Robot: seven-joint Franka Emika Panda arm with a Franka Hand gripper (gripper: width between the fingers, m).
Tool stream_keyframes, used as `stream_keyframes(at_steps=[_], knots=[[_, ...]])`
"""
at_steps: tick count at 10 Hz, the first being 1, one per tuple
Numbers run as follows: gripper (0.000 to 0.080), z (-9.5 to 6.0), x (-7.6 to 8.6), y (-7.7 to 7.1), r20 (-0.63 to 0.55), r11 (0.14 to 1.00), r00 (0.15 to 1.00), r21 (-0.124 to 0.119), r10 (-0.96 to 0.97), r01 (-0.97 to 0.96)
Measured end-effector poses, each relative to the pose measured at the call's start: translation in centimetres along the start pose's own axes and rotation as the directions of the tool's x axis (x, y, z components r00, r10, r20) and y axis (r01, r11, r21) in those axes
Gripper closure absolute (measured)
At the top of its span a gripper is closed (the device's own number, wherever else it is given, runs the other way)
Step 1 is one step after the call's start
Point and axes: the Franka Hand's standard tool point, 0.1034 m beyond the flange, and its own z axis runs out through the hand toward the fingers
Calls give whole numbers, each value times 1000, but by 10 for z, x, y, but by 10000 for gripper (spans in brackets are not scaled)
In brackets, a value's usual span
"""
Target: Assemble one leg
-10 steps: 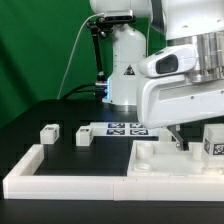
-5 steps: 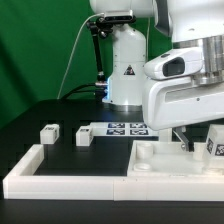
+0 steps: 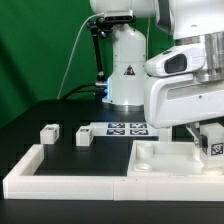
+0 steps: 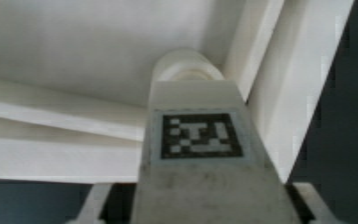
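My jaws [image 3: 208, 136] are clenched on the leg [image 4: 197, 130], a finger on each flank, its black-and-white tag turned to my wrist camera. Just beneath what I hold lies the white tabletop [image 3: 160, 160]; whether the leg touches it I cannot tell. Well away from my jaws, on the black bench [image 3: 30, 120], a spare leg [image 3: 48, 131] and a second spare leg [image 3: 84, 136] sit apart. The marker board [image 3: 125, 128] lies nearer my jaws than they do.
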Motion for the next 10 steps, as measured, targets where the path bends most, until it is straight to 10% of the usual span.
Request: stream_keyframes(at_steps=[5, 10], knots=[[509, 1, 1, -2, -14, 966, 966, 10, 259, -259], [509, 2, -2, -3, -36, 715, 714, 19, 699, -699]])
